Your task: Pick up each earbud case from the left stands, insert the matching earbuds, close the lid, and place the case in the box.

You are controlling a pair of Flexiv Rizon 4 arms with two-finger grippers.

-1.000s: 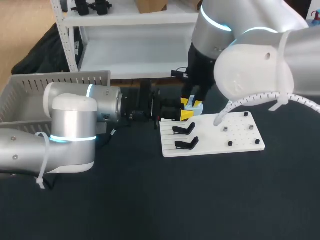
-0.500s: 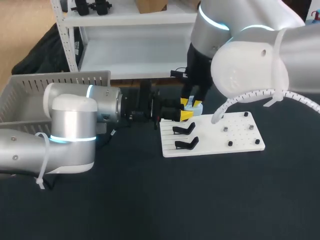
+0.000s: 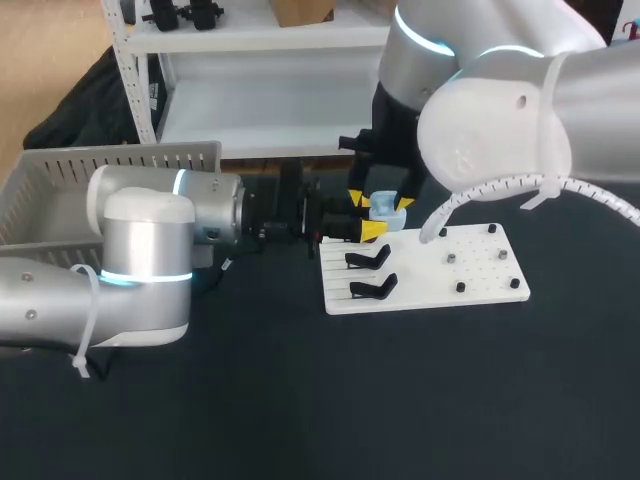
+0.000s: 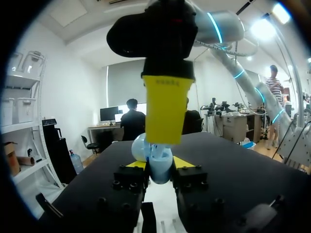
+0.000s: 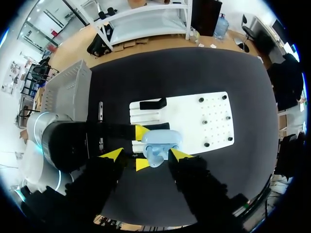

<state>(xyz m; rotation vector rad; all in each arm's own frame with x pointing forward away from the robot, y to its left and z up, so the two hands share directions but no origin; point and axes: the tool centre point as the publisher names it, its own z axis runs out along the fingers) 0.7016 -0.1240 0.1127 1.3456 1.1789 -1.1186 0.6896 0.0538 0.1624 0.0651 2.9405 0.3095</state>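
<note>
Left end effector pinches the pale-blue rounded plastic earbud case; right end effector straddles it, spread wide, at 11 o'clock of the white stand board.

Left end effector clamped, right splayed.

Fixed overhead and two wrist cameras, all meeting at the earbud case.
Head: high behind, looking down across the whole worktop. Left wrist: low, near level, along left tool, close against the case. Right wrist: straight down past right tool, sharing white stand board with head.
</note>
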